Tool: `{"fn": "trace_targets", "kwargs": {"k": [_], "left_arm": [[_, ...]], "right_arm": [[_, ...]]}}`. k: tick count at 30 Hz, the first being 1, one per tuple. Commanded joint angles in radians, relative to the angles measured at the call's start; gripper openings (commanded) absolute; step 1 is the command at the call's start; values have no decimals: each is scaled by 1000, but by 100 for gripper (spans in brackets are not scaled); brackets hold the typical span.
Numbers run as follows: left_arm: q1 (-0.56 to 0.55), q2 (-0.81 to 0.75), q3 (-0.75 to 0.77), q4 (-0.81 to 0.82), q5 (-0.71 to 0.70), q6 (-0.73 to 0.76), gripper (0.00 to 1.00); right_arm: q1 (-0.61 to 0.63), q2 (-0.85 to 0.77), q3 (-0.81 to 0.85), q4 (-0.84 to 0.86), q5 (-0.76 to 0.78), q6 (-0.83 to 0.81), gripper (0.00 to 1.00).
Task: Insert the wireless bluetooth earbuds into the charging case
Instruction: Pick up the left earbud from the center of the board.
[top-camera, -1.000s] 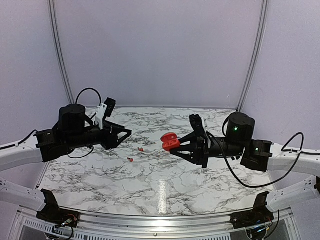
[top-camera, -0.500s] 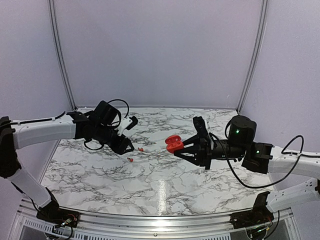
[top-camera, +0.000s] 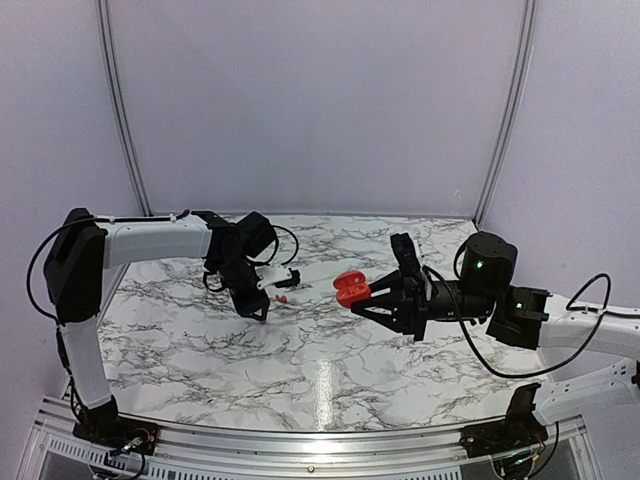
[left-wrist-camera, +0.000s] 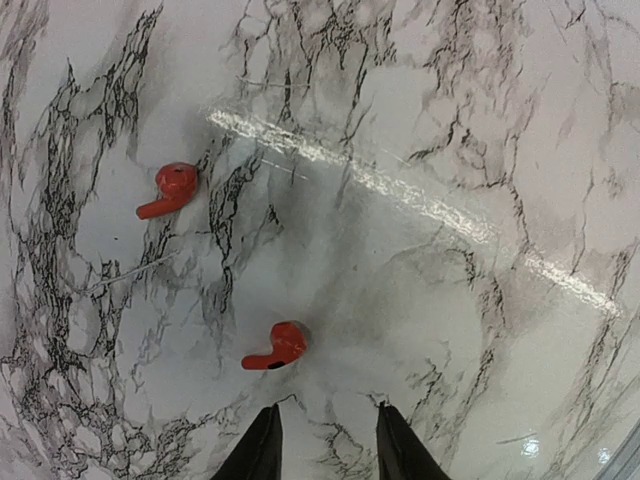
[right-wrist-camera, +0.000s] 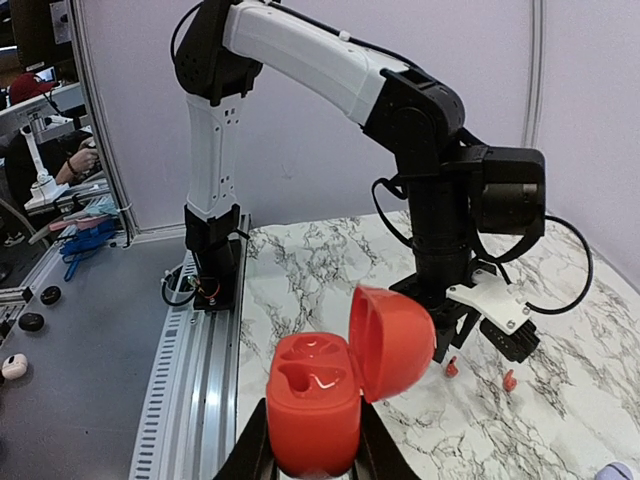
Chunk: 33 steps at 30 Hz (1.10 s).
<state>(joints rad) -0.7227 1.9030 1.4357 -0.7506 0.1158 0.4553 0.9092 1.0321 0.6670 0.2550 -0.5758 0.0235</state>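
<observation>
Left tool (left-wrist-camera: 325, 445): only its two tips show, cut off at the bottom edge of the wrist view. They are slightly parted and grip nothing. One earbud (left-wrist-camera: 277, 347) lies just above the tips, the second earbud (left-wrist-camera: 170, 190) at upper left. Bare table (left-wrist-camera: 450, 300) lies to the right. Right tool (right-wrist-camera: 312, 455) is clamped on the charging case (right-wrist-camera: 315, 395), which is hinged open and held off the table.

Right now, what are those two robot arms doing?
The right gripper holds a red case up in the air, lid open, nothing inside. The left gripper points down at the table, jaws apart, close to the nearer earbud; the other earbud lies farther off. Neither is picked up yet.
</observation>
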Motion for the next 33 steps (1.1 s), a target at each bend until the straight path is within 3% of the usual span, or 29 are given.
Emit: {"fn": "trace_targets", "kwargs": {"k": [1,26,33], "left_arm": [[0,57,67,-118,-70,82,34],[-30,237,200,-160,-139,163,31],[-26,284,232,-158,-153,144,18]], "right_arm": [[-9,-7,5,30,-15,15,0],[-10,5,17,6,-20,2,0],[-10,0,23,3,-21,1,0]]}}
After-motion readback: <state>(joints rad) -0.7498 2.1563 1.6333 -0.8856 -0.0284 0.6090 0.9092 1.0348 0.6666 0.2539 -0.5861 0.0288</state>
